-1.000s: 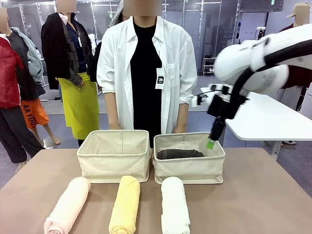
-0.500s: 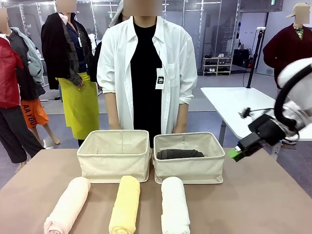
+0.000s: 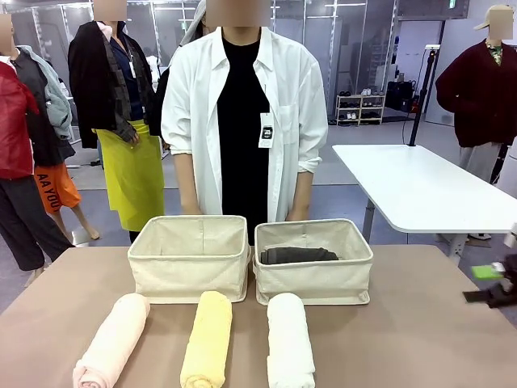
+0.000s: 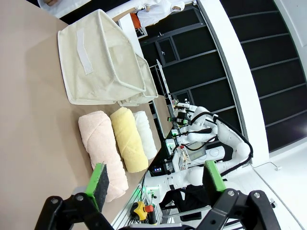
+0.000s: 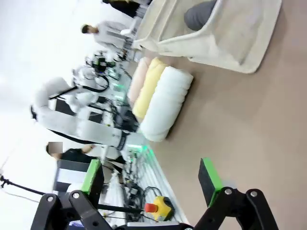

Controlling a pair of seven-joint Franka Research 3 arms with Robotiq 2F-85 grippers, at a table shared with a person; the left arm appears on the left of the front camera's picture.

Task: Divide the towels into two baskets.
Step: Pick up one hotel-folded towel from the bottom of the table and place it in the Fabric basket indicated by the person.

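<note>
Two beige baskets stand side by side: the left basket (image 3: 188, 279) has nothing showing inside, and the right basket (image 3: 313, 283) holds the dark grey towel (image 3: 299, 255). In front of them lie the pink towel (image 3: 113, 339), yellow towel (image 3: 207, 339) and white towel (image 3: 289, 339), rolled and parallel. My right gripper (image 3: 489, 283) is well above the table's far right edge, open, holding nothing. In the right wrist view the open gripper (image 5: 150, 175) looks along the table at the white towel (image 5: 165, 103) and the basket (image 5: 216, 33). My left gripper (image 4: 156, 178) is open near the pink towel (image 4: 103, 148).
A person in a white shirt (image 3: 242, 121) stands right behind the baskets, hands low behind them. A white table (image 3: 420, 190) stands off to the right. Bare tabletop (image 3: 436, 331) lies right of the white towel.
My right arm has swung away from above the right basket, down and to the right, to the picture's edge. Towels and baskets have not moved.
</note>
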